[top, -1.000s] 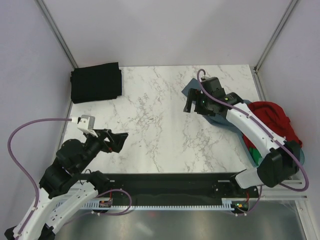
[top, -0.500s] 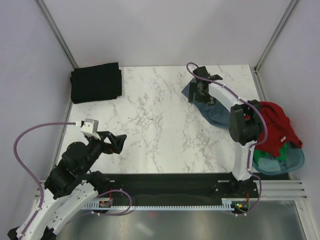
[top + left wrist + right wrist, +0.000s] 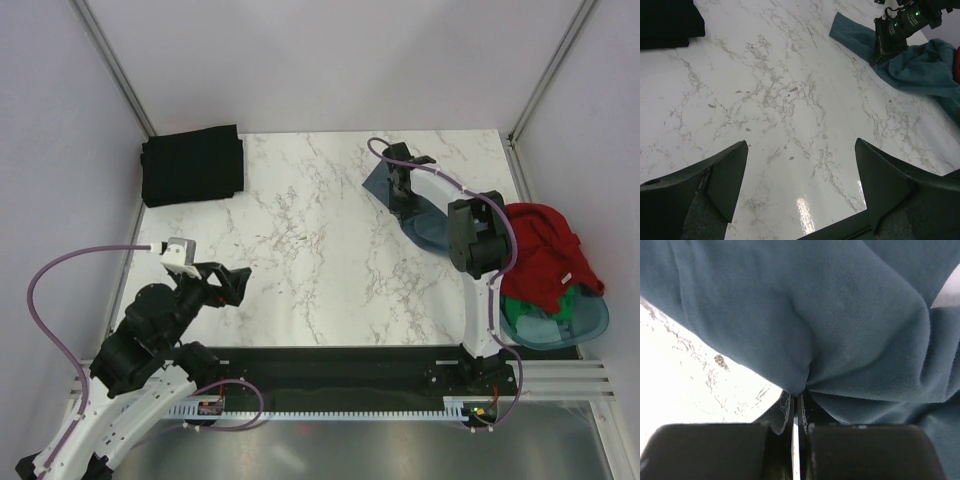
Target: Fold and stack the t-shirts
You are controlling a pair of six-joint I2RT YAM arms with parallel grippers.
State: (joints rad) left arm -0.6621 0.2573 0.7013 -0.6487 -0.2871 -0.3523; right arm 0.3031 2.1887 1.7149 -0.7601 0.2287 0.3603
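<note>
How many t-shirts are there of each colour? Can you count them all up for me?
folded black cloth t-shirt: 1
slate blue-grey cloth t-shirt: 1
crumpled red cloth t-shirt: 1
green cloth t-shirt, mostly hidden under the red one: 1
Total: 4 t-shirts

Your tabletop [image 3: 790, 125] has a smooth, glossy marble-look finish that catches glare. The slate blue-grey t-shirt [image 3: 840, 315] is soft, matt, fine-knit cloth. The black t-shirt [image 3: 193, 165] is matt cloth too. The tub [image 3: 592, 322] looks like smooth plastic. The left gripper [image 3: 801, 150] has matt black, slightly grainy fingers [image 3: 720, 175].
</note>
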